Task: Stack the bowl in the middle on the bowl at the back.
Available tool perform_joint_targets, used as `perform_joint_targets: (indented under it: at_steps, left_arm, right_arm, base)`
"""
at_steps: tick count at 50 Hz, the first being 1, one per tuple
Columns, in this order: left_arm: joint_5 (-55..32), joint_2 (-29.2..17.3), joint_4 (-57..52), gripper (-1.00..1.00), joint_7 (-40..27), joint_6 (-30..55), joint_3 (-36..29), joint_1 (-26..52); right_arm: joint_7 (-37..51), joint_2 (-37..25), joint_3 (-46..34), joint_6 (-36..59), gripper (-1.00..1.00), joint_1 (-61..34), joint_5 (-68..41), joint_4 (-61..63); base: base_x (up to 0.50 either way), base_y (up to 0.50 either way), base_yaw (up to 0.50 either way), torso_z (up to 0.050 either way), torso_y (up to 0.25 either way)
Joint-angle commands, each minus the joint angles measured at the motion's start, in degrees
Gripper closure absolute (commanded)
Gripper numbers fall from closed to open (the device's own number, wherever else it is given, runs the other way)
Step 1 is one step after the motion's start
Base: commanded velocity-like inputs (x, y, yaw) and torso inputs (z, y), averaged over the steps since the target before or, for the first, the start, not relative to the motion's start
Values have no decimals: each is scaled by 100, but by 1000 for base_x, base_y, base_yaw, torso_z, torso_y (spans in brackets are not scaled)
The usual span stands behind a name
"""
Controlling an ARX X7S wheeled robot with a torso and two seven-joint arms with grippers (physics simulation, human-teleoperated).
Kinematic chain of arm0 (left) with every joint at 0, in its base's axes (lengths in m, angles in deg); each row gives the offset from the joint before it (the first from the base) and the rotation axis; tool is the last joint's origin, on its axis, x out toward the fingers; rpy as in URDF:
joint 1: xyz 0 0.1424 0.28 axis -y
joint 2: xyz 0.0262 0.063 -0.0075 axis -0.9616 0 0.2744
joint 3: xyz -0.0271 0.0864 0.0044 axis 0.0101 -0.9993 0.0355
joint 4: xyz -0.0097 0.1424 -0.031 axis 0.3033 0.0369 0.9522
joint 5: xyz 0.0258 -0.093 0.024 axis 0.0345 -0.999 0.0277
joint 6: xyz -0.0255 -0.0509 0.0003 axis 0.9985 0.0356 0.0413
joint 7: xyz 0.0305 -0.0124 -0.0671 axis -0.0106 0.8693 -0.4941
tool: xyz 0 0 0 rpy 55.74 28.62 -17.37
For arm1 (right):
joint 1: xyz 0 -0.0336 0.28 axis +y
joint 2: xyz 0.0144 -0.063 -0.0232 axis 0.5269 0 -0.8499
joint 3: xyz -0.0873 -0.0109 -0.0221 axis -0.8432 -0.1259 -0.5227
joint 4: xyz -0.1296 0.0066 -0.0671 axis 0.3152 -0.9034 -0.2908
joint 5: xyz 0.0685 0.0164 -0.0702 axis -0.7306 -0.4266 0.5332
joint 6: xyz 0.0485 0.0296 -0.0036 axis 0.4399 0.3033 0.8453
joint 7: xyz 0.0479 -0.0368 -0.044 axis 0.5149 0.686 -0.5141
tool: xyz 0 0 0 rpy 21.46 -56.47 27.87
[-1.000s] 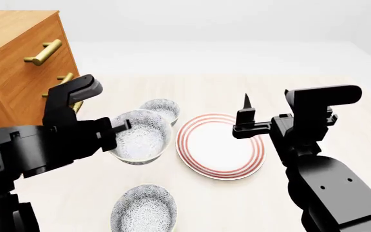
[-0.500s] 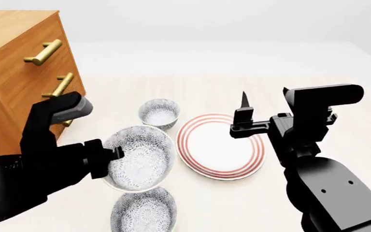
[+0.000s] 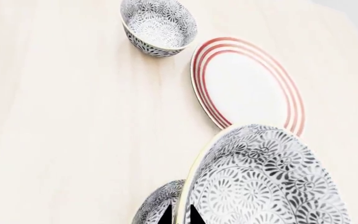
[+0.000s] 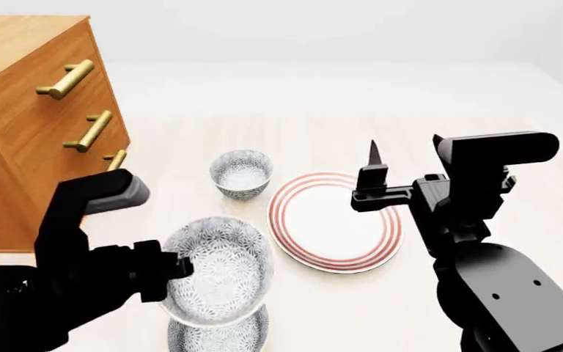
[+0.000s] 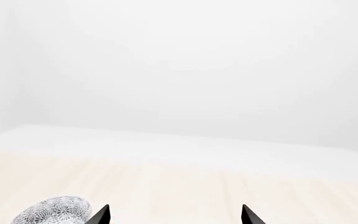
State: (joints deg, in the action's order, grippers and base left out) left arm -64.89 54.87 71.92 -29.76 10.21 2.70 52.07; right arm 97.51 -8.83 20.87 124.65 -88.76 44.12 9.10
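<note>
The left gripper (image 4: pixel 176 265) pinches the middle bowl (image 4: pixel 218 270) by its rim, lower left, tilted, above the front bowl (image 4: pixel 218 339); the right gripper (image 5: pixel 175 215) is spread, idle.

Both arms (image 4: pixel 56 286) are matte black, blocky, with rounded housings; small screws dot the right arm (image 4: pixel 506 293), lower right of the frame.

Left gripper (image 4: pixel 176 265), lower left of frame, clamps the rim of the middle bowl (image 4: pixel 221 270), tilted and lifted over the front bowl (image 4: pixel 218 337) at bottom edge. Back bowl (image 4: pixel 241 173) sits upright at centre on the bench (image 4: pixel 311 132), just left of the plate (image 4: pixel 333 220). Right gripper (image 4: pixel 372 172) above plate, holding nothing; its spread is unclear. Wooden drawer unit (image 4: pixel 27 110) upper left.
</note>
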Motion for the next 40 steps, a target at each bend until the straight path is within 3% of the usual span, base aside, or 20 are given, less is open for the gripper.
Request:
perform_joint_targets:
  at_steps: [1,40]
  left_arm:
    - [67,-81,-219,100,177,-29,14,-188]
    - [814,-70,-415,100,782,160,79,-694]
  right_arm:
    - [32,-7,-27,-41,-100,-5,0,-38]
    - [144,-85,32,20,-100,87,-143,126]
  base:
    - [0,0,0,0,0]
    - [0,0,0,0,0]
